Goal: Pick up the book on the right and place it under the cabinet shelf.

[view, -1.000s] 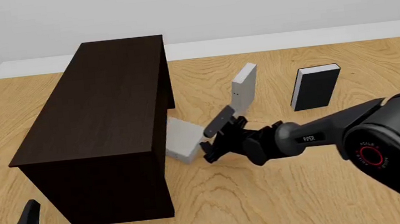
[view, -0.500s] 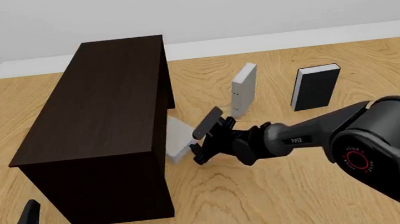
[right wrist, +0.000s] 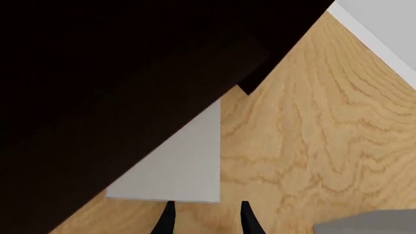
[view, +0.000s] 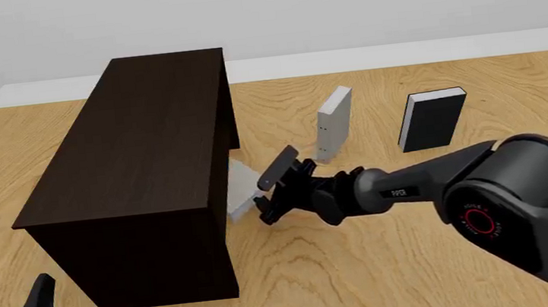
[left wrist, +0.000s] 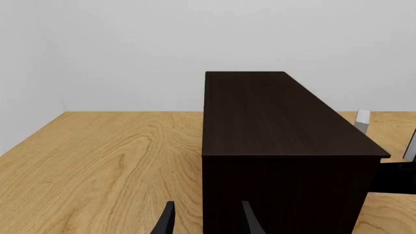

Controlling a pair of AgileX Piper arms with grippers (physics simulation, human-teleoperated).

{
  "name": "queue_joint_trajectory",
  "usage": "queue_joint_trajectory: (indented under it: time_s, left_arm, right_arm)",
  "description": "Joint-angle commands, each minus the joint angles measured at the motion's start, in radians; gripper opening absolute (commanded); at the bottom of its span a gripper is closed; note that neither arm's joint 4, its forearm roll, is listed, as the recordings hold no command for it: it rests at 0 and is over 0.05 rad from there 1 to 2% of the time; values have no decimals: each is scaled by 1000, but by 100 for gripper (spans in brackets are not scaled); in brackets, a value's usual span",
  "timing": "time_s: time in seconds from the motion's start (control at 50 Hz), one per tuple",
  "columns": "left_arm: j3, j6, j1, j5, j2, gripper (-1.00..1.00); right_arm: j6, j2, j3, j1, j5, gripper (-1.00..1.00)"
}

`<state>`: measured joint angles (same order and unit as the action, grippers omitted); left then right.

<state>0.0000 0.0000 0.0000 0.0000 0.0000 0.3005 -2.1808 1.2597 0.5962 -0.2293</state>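
The book (view: 244,188) is a plain light grey hardcover lying flat, partly tucked into the open side recess of the dark brown cabinet shelf (view: 142,152). My right gripper (view: 261,201) is open, its fingertips right at the book's outer edge. The right wrist view shows the grey cover (right wrist: 179,170) running under the dark cabinet (right wrist: 97,73), just beyond my right gripper (right wrist: 206,217). My left gripper (view: 5,305) is open and holds nothing, at the front left corner short of the cabinet. It also shows in the left wrist view (left wrist: 206,219), facing the cabinet (left wrist: 279,126).
Another pale grey book (view: 335,122) stands upright just right of the cabinet, behind my right arm. A black-covered book (view: 432,118) with white pages stands farther right. The wooden table (view: 388,264) spreads around them.
My right gripper has moved left toward the cabinet, and the grey book has slid farther under it. The left arm has not moved.
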Motion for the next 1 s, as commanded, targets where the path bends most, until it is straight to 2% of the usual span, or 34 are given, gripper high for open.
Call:
queue_joint_trajectory:
  time_s: [0.02,1.0]
  left_arm:
    - [0,0,0,0,0,100]
    - [0,0,0,0,0,100]
  right_arm:
    - [-6,-12,38,10,4,100]
    - [-3,-63,137,55,55,100]
